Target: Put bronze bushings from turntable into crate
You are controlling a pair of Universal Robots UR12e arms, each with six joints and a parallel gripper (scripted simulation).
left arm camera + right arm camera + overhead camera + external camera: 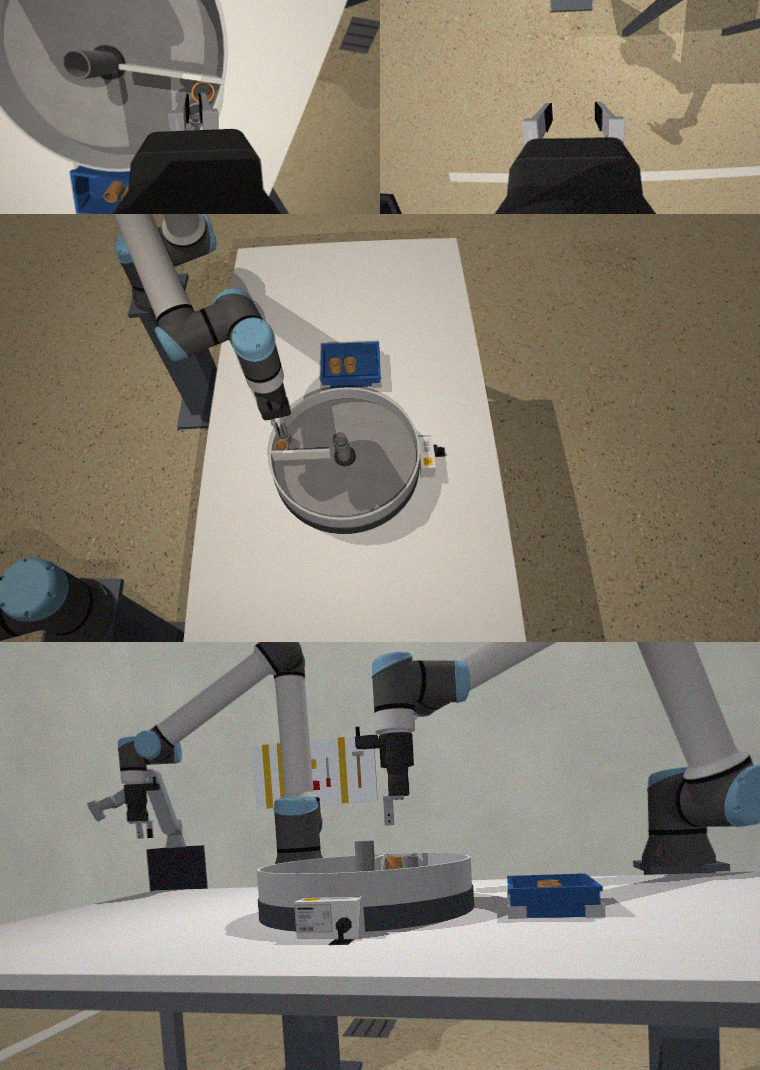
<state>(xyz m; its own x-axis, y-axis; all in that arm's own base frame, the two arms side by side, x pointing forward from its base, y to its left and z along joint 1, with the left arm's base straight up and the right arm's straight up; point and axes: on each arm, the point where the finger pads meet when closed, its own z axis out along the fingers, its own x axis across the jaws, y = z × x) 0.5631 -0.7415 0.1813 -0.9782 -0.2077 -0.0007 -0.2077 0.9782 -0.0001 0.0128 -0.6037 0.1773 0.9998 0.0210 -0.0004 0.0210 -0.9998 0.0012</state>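
Note:
The blue crate (351,380) (555,903) (73,191) sits level between its corner guides (516,912) and holds two bronze bushings (342,364) (548,883), standing upright. On the turntable (344,521) (425,883), a bronze bushing (280,446) (393,862) (213,92) stands against the divider near the rim. A steel bushing (410,861) (194,115) stands beside it. My left gripper (280,431) (389,823) (194,102) is partly open and empty, above the turntable beside the bronze bushing; the steel one shows between its fingers from above. My right gripper (144,834) (573,111) is open and empty, away from the turntable.
The divider (303,454) (162,72) runs from the central post (341,445) (364,854) (88,63) to the turntable wall. A white box (427,458) (329,918) with a black knob stands at the turntable's outer side. The crate stands close to the turntable.

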